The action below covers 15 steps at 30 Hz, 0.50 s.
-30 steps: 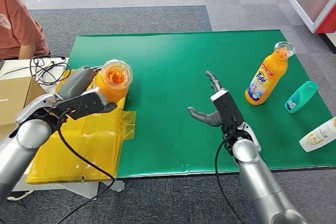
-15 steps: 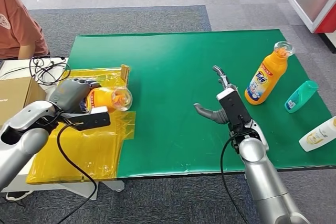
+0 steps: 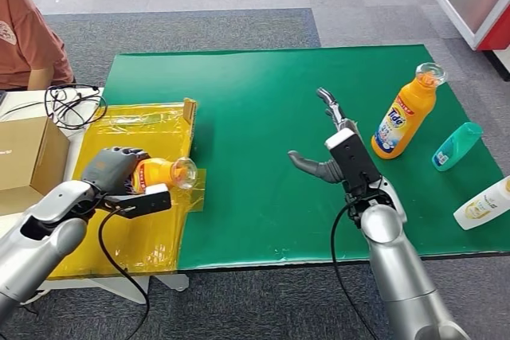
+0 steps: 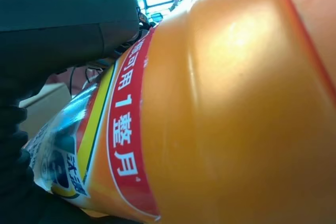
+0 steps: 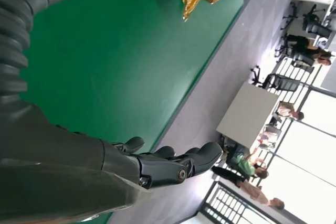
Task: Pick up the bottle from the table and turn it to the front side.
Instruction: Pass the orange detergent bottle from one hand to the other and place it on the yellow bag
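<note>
My left hand grips an orange detergent bottle lying on its side just above the yellow-taped tray at the left, its clear cap pointing right. Up close the bottle shows a red label band with Chinese text, my dark fingers to its left. My right hand hovers open over the middle of the green table, fingers spread and pointing away from me. A second orange Tide bottle stands upright to its right.
A teal bottle and a white bottle lie near the table's right edge. A cardboard box and black cables sit at the left, beside a person in an orange shirt.
My left hand has tipped the orange bottle from cap-toward-camera onto its side and lowered it toward me over the yellow tray. My right hand has edged right and away from me.
</note>
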{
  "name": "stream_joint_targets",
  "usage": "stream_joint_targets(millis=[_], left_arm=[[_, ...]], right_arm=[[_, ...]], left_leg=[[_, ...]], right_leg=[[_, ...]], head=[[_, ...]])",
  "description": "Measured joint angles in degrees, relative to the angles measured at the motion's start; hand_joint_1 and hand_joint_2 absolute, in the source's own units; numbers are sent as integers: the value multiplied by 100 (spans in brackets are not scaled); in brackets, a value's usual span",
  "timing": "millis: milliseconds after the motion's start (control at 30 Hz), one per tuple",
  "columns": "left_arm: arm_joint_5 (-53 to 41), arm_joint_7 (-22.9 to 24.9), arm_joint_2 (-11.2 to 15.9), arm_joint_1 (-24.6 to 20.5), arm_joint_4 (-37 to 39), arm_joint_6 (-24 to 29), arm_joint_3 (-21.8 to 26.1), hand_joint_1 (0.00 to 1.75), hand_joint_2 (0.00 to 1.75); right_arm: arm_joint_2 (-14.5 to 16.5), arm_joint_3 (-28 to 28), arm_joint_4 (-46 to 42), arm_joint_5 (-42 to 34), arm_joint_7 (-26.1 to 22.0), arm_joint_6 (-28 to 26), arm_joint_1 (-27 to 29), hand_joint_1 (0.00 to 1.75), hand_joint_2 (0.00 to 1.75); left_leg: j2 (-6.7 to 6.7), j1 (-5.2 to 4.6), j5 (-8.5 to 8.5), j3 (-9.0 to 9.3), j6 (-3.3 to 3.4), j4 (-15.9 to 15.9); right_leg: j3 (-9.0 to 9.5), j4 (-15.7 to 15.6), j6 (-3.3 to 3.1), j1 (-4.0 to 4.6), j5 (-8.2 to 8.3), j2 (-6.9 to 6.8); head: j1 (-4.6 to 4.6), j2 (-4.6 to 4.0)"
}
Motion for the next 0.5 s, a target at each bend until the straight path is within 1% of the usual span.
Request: stream_joint_targets(millis=[167, 300, 433, 500], left_arm=[[-144, -67, -197, 196, 343, 304, 169, 175, 175], [-244, -77, -254, 240, 453, 422, 225, 175, 175], [-589, -72, -471, 262, 1004, 904, 485, 175, 175], [-645, -66, -530, 261, 1173, 953, 573, 175, 175]], right_arm=[[37, 137, -179, -16, -40, 60, -3, 0, 175], [41, 187, -235, -37, -63, 98, -3, 0, 175], [45, 438, -578, -55, -99, 174, 10, 0, 175], [45, 488, -662, -66, -101, 179, 12, 0, 175]], left_leg=[[0, 0, 0, 0, 0, 0], [0, 0, 0, 0, 0, 0], [0, 0, 0, 1, 0, 0], [0, 0, 0, 1, -1, 0]], right_leg=[[-1, 0, 0, 0, 0, 0], [-2, 0, 0, 0, 0, 0], [-1, 0, 0, 0, 0, 0], [-1, 0, -1, 0, 0, 0]], head=[[0, 0], [-1, 0], [-1, 0], [-1, 0]])
